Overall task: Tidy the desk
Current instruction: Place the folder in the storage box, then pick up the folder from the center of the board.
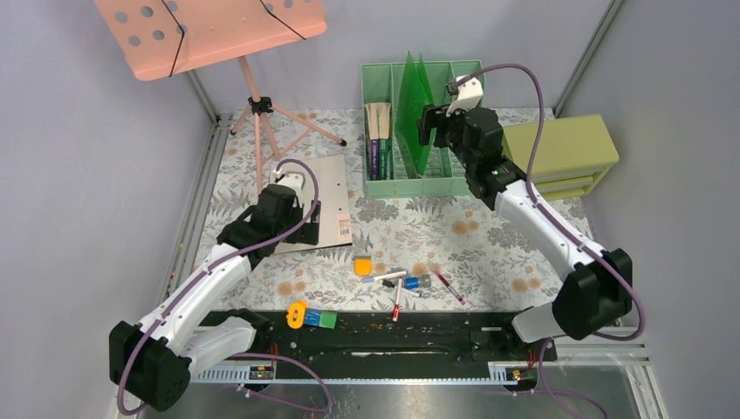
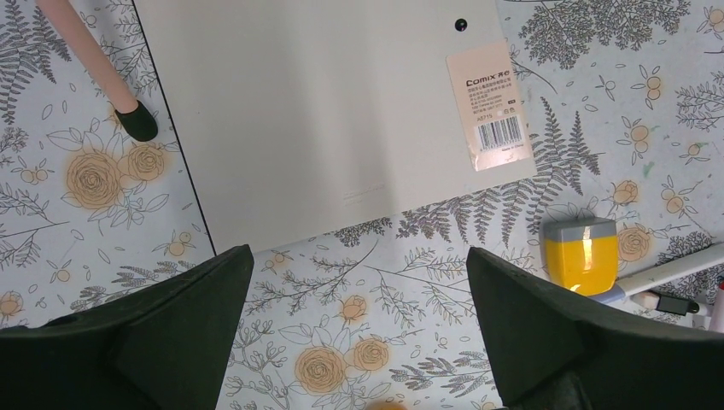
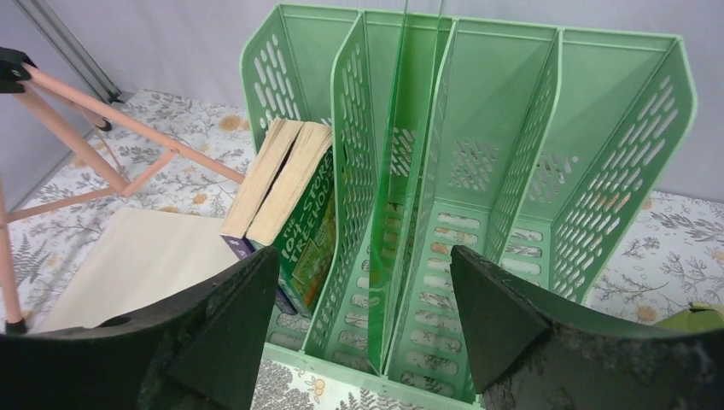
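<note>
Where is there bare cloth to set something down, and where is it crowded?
The desk is bare between the green file rack and the pen cluster, stretching right toward the olive drawer box. Crowded: front centre, around that cluster and a yellow block; back left, taken by the beige folder and music stand legs.

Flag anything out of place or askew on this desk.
Pens and markers lie scattered near the front edge of the desk beside a yellow block. The pale board lies flat and skewed, outside the green file rack.
</note>
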Available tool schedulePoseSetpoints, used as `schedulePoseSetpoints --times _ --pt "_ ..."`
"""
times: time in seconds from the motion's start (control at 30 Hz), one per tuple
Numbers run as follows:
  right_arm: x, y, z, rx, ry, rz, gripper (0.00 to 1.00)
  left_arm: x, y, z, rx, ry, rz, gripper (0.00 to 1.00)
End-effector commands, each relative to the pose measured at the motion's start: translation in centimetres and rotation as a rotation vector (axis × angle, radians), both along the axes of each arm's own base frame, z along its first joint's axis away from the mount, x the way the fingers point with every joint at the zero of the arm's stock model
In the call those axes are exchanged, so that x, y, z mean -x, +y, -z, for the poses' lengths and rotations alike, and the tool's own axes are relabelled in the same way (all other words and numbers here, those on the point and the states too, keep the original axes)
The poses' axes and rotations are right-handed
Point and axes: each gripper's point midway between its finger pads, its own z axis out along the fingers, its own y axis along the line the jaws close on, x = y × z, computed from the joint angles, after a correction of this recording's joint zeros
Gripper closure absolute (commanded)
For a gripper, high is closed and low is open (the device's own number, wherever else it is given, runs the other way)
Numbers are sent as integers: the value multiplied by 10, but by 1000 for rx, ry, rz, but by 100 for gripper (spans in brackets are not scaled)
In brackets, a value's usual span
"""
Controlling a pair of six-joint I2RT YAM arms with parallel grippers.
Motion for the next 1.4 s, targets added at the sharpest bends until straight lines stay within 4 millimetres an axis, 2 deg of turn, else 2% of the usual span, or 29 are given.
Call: schedulePoseSetpoints --times 0.0,0.23,0.57,0.8,1.07,1.37 --pt "26 0 -49 -83 -45 -36 19 -10 -1 -19 -4 -56 -8 1" --pt "60 -3 -61 -148 15 -76 16 -10 -2 -17 -10 -45 -3 1" --pt "118 -14 -35 -207 153 -118 5 -10 -4 -13 -18 -29 3 1" --pt "149 -19 15 -203 336 -122 2 -10 -7 -7 -18 -5 6 1" --pt "171 -16 88 -160 541 -127 6 -11 -9 3 -13 34 -8 1" --pt "186 14 148 -104 716 -185 14 -7 -22 31 -12 166 28 1"
